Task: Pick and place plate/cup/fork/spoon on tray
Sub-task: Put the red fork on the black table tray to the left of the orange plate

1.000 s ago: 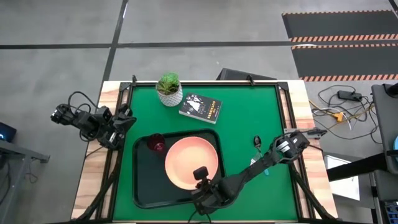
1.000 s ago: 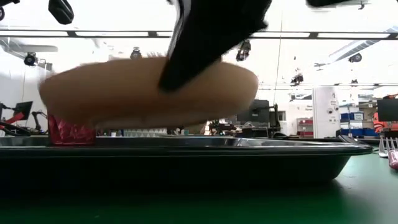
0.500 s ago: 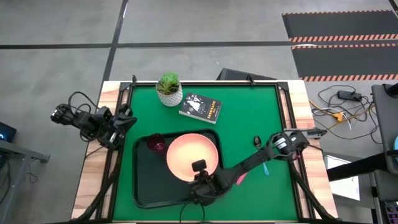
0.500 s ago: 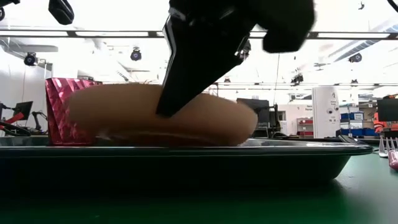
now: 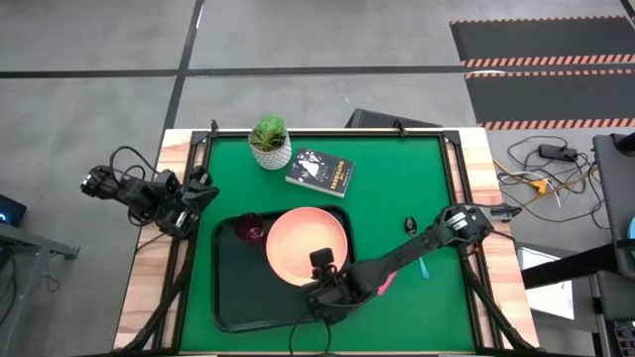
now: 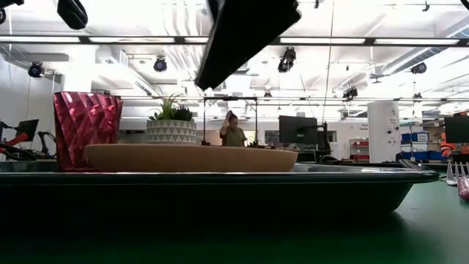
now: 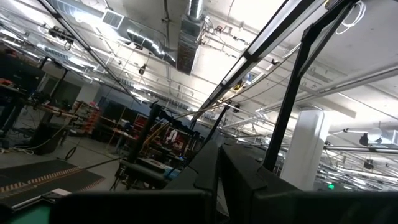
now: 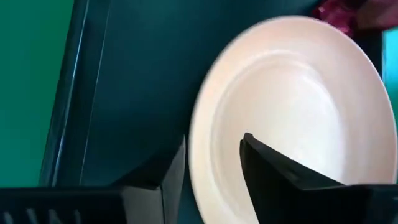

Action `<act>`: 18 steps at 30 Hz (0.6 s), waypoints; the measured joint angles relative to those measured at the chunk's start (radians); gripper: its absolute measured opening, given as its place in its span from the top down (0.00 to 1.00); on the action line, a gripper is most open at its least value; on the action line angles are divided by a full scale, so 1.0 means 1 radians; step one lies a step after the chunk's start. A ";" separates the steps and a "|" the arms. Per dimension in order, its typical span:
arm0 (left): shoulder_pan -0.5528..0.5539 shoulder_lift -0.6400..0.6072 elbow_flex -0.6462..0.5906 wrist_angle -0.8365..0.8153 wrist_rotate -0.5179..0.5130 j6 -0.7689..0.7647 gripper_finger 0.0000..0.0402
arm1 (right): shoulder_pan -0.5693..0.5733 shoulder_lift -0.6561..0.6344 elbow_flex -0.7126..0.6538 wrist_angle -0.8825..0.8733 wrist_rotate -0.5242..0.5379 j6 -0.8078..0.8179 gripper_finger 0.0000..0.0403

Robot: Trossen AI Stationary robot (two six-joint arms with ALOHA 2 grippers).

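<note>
The salmon-pink plate [image 5: 304,243] lies flat on its base in the black tray [image 5: 230,307], beside the maroon cup [image 5: 248,229], which stands upright in the tray's far left corner. My right gripper [image 8: 211,168] is open and hovers just above the plate's near rim [image 8: 200,180], clear of it in the low view [image 6: 245,33]. The spoon [image 5: 411,227] lies on the green mat to the right of the tray. The fork [image 6: 463,187] shows at the low view's right edge. My left gripper [image 5: 193,193] is shut and parked at the table's left edge.
A white pot with a green plant [image 5: 269,144] and a small black book [image 5: 320,172] sit on the mat beyond the tray. My right arm [image 5: 407,258] stretches across the mat from the table's right edge over the spoon's handle. A person [image 6: 233,132] stands far behind the table.
My right gripper has carried the tilted, lifted plate a little toward the far edge and down. It set the plate flat in the tray next to the cup. It has then opened, let go and risen clear of the plate.
</note>
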 joint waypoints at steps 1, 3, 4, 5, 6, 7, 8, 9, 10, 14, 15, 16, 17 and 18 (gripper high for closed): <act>0.000 0.001 0.000 0.001 0.000 0.000 1.00 | 0.000 -0.013 0.000 -0.020 0.000 0.020 0.64; 0.000 0.003 0.000 0.001 0.000 0.000 1.00 | 0.000 -0.042 -0.001 -0.057 0.001 0.068 0.64; 0.000 0.006 0.000 0.000 0.000 0.000 1.00 | 0.000 -0.055 -0.001 -0.077 0.003 0.094 0.64; 0.000 0.009 -0.001 0.001 0.000 0.000 1.00 | 0.002 -0.068 -0.002 -0.096 0.004 0.117 0.64; 0.000 0.010 -0.001 0.000 0.000 0.000 1.00 | 0.004 -0.079 -0.007 -0.113 0.005 0.137 0.65; 0.000 0.014 -0.002 0.000 0.000 0.000 1.00 | 0.007 -0.091 -0.015 -0.127 0.006 0.155 0.66; 0.000 0.020 -0.002 0.003 -0.001 0.000 1.00 | 0.011 -0.105 -0.029 -0.129 0.008 0.173 0.67; 0.000 0.023 -0.002 -0.001 -0.001 0.000 1.00 | 0.015 -0.124 -0.050 -0.124 0.008 0.192 0.67; 0.000 0.027 -0.002 -0.001 -0.001 0.000 1.00 | 0.018 -0.145 -0.079 -0.114 0.008 0.216 0.68; 0.000 0.044 -0.002 0.001 -0.001 0.008 1.00 | 0.027 -0.245 -0.217 -0.071 0.008 0.403 0.72; 0.000 0.047 -0.002 -0.002 -0.001 0.009 1.00 | 0.030 -0.272 -0.257 -0.060 0.008 0.463 0.73; 0.000 0.053 -0.002 0.000 -0.001 0.009 1.00 | 0.033 -0.296 -0.299 -0.048 0.009 0.524 0.74; 0.000 0.057 -0.002 0.001 -0.001 0.010 1.00 | 0.036 -0.320 -0.342 -0.034 0.010 0.586 0.75; 0.000 0.062 -0.002 0.000 -0.001 0.020 1.00 | 0.042 -0.346 -0.382 -0.020 0.009 0.653 0.76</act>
